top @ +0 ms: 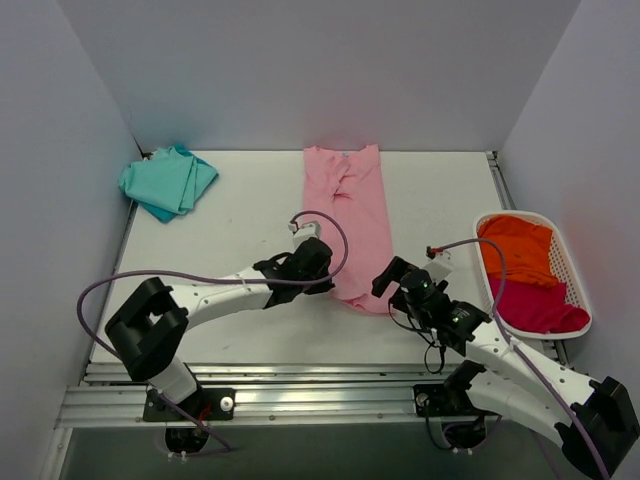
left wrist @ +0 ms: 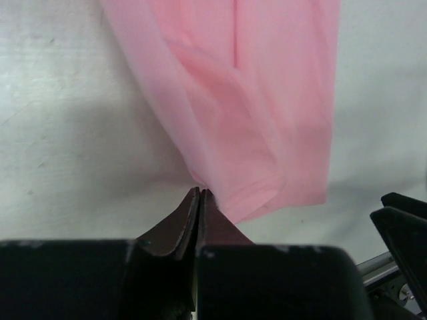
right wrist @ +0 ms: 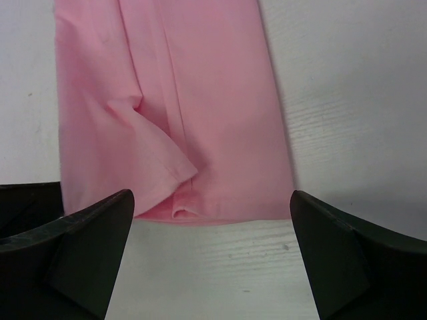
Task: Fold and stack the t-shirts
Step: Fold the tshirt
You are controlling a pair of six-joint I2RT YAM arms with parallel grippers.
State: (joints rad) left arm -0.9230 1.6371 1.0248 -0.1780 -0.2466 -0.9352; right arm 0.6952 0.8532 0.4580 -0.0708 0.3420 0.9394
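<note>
The light pink t-shirt [top: 352,215] lies folded lengthwise into a long strip down the middle of the table. My left gripper [top: 326,283] is shut, its tips pinching the strip's near left corner; in the left wrist view the closed gripper [left wrist: 199,193] meets the pink cloth [left wrist: 260,120], which rises slightly there. My right gripper [top: 392,282] is open and empty just short of the strip's near right end; in the right wrist view the gripper [right wrist: 212,257] straddles bare table below the hem of the shirt [right wrist: 200,120]. A teal t-shirt [top: 168,181] lies folded at the far left.
A white basket [top: 578,290] at the right edge holds an orange shirt [top: 517,249] and a magenta shirt [top: 537,306]. Grey walls close in the left, back and right sides. A metal rail [top: 320,385] runs along the near edge.
</note>
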